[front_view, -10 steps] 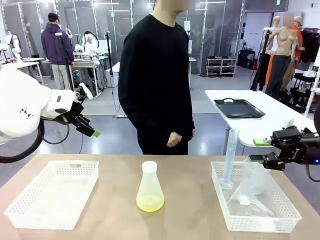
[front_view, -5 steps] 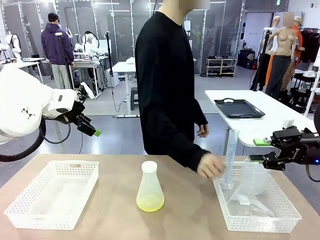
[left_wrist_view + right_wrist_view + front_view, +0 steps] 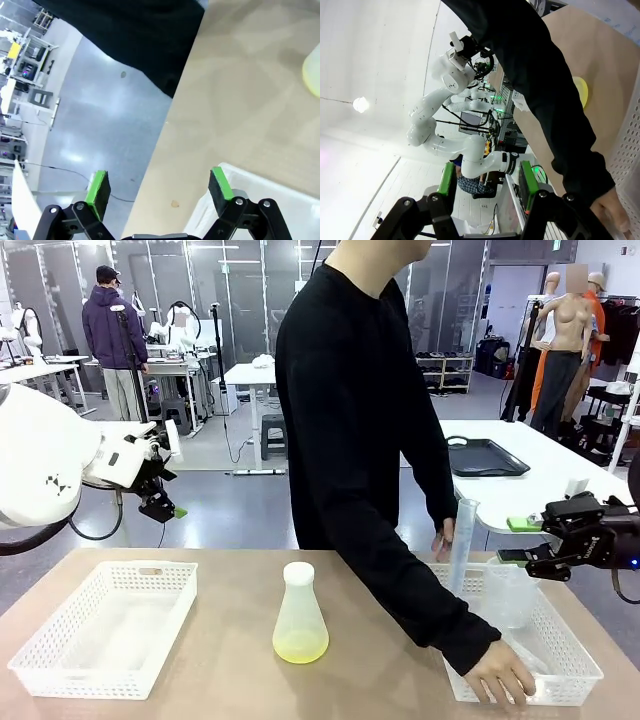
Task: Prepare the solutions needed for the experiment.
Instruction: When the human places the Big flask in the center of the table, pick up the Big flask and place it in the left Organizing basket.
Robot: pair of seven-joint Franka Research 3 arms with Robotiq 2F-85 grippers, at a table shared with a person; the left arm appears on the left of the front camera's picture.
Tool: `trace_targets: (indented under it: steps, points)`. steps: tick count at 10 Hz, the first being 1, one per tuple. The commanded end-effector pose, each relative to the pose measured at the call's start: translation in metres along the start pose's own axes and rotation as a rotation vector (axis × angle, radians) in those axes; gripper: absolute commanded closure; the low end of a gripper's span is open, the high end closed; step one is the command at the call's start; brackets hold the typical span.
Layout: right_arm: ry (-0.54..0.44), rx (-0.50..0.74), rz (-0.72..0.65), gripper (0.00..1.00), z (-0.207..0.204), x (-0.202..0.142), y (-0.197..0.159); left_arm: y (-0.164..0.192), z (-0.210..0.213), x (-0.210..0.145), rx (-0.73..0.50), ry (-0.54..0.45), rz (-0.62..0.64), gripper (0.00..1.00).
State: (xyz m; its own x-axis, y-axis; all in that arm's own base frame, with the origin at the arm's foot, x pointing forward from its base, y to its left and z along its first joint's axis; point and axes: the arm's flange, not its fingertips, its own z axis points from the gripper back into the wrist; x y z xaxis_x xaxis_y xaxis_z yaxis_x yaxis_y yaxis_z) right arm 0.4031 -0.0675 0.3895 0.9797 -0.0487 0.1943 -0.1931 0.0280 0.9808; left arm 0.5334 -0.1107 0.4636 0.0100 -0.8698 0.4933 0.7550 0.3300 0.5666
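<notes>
Both of my hands hang empty above the bench. My left hand has its jaws spread as wide as they go, over the bench's far edge. A corner of a white basket lies near it, lower down. My right hand stands partly open with nothing between the pads, above the far end of a second basket. Just beside it stand a clear beaker and a tall measuring cylinder. A person's black sleeve crosses between my right hand and the flask, and the person's hand rests on that basket's near rim. Well apart from both my hands and between them, the solutions lie as a shallow yellow-green layer in the white-capped flask.
</notes>
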Motion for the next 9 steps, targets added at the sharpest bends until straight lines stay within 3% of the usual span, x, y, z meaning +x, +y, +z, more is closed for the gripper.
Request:
trace_targets:
  steps: [1,2,5,7,9]
  points:
    - [0.003,0.006,0.005,0.36,0.0,0.001,0.001,-0.003,-0.015,-0.009,-0.063,-0.027,0.054,0.0]
    - [0.003,0.006,0.005,0.36,0.0,0.001,0.001,0.0,0.0,0.0,0.0,0.0,0.0,0.0]
    - [0.003,0.006,0.005,0.36,0.0,0.001,0.001,-0.003,-0.003,-0.005,-0.01,0.003,0.008,0.0]
    - [0.003,0.006,0.005,0.36,0.0,0.001,0.001,0.002,-0.048,-0.001,-0.163,-0.385,-0.135,0.0]
    - [0.003,0.006,0.005,0.36,0.0,0.001,0.001,-0.003,-0.068,-0.013,-0.301,-0.517,-0.152,0.0]
